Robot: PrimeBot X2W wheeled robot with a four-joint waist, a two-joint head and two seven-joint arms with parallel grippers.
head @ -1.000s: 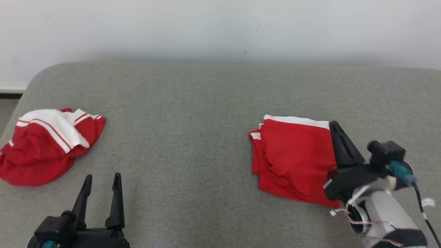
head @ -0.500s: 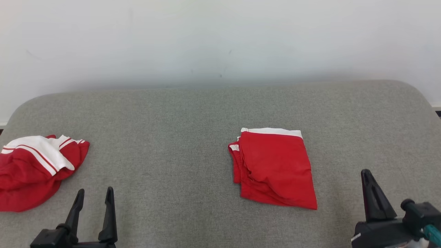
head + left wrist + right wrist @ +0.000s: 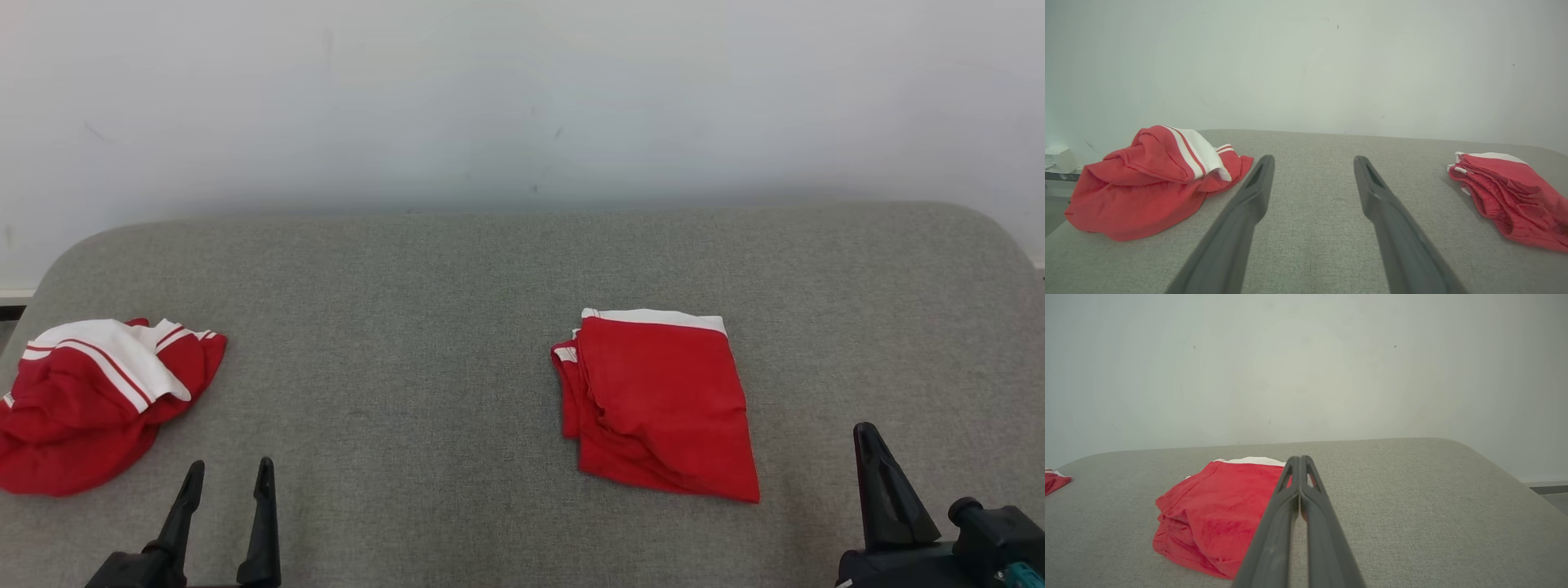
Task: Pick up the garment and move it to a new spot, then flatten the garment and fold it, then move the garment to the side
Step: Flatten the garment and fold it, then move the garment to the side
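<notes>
Left pincer (image 3: 230, 465) released, fingers spread and empty at near left, right pincer (image 3: 867, 433) clenched tight, empty at near right, folded red garment (image 3: 661, 404) with white waistband lying flat on grey counter (image 3: 424, 327), right of centre, apart from both pincers, crumpled red-and-white garment (image 3: 90, 400) at counter's left edge.

Grey fabric-covered table (image 3: 457, 269), rounded corners. One folded red garment (image 3: 661, 408), right of centre. One crumpled red-and-white garment (image 3: 90, 400), left edge.
</notes>
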